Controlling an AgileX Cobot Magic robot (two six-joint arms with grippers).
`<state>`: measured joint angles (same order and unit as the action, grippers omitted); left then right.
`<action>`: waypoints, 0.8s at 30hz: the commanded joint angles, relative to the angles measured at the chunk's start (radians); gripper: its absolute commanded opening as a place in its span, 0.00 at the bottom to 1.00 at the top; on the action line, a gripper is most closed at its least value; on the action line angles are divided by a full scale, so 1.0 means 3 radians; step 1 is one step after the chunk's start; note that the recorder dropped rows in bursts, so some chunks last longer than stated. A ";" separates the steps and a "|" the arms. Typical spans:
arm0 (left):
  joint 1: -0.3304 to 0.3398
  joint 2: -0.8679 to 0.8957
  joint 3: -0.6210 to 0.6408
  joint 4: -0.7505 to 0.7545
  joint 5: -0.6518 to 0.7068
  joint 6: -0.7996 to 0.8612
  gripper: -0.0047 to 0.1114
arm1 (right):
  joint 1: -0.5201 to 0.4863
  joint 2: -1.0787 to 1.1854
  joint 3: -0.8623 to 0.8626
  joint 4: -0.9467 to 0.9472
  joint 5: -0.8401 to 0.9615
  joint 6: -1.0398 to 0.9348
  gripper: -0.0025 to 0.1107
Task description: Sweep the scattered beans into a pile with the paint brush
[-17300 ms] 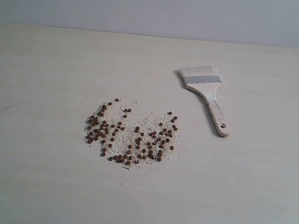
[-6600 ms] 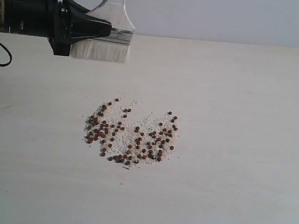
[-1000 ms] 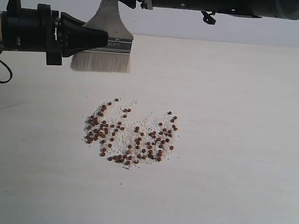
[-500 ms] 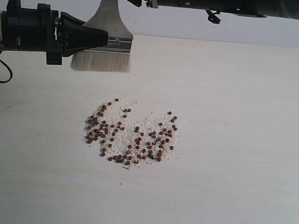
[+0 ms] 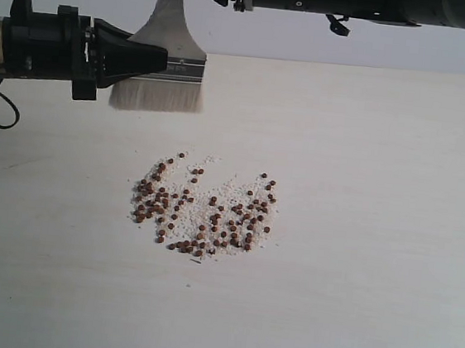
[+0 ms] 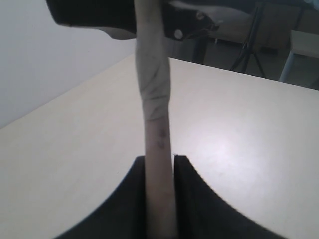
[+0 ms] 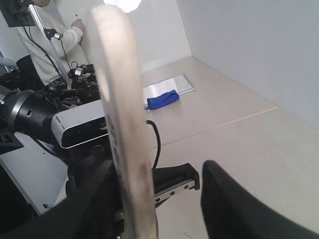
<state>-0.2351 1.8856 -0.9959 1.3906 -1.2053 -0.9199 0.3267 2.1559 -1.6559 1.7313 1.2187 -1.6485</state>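
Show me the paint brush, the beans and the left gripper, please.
paint brush (image 5: pixel 157 95): exterior view, on the whitish bristles.
beans (image 5: pixel 203 212): exterior view, middle of the scattered patch.
left gripper (image 5: pixel 163 55): exterior view, at the tips clamping the brush.

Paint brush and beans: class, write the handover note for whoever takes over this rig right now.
Left pincer: shut on the silver ferrule of the flat, pale wooden-handled paint brush, bristles pointing down.
Right pincer: open, the handle's end between its spread fingers.
Tiny reddish-brown beans, mixed with whitish crumbs, lie scattered on the pale table, apart from the bristles.
Done: brush picked up. To do: lower it and sweep the beans together.
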 commanded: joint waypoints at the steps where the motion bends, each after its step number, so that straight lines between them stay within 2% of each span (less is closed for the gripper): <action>1: -0.0016 -0.0007 -0.0025 -0.0066 -0.0053 -0.0010 0.04 | 0.0029 -0.0046 -0.0020 0.0044 0.0008 0.0010 0.32; 7: -0.0016 -0.0007 -0.0025 -0.0092 -0.0053 -0.0011 0.04 | 0.0037 -0.0046 -0.0020 0.0044 0.0008 0.0010 0.02; 13: -0.0016 -0.0007 -0.0025 -0.0225 -0.0053 -0.0011 0.07 | 0.0037 -0.0046 -0.0020 0.0044 0.0008 0.0078 0.02; 15: -0.0016 -0.0007 -0.0025 -0.0282 -0.0053 -0.0011 0.16 | 0.0037 -0.0046 -0.0020 0.0044 0.0008 0.0136 0.02; 17: -0.0016 -0.0007 -0.0025 -0.0359 -0.0053 -0.0011 0.34 | 0.0037 -0.0046 -0.0020 0.0044 -0.0059 0.0142 0.02; 21: -0.0009 -0.0007 -0.0025 -0.0439 -0.0053 -0.0011 0.82 | 0.0037 -0.0046 -0.0020 0.0044 -0.0329 0.0132 0.02; 22: -0.0009 -0.0007 -0.0025 -0.0467 -0.0053 -0.0001 0.88 | 0.0037 -0.0053 -0.0020 0.0044 -0.0419 0.0119 0.02; 24: -0.0009 -0.0007 -0.0025 -0.0497 -0.0053 -0.0001 0.91 | 0.0037 -0.0057 -0.0020 0.0044 -0.0590 0.0095 0.02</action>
<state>-0.2366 1.8862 -0.9959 1.2738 -1.2063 -0.9235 0.3389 2.1544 -1.6582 1.7345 1.1033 -1.6117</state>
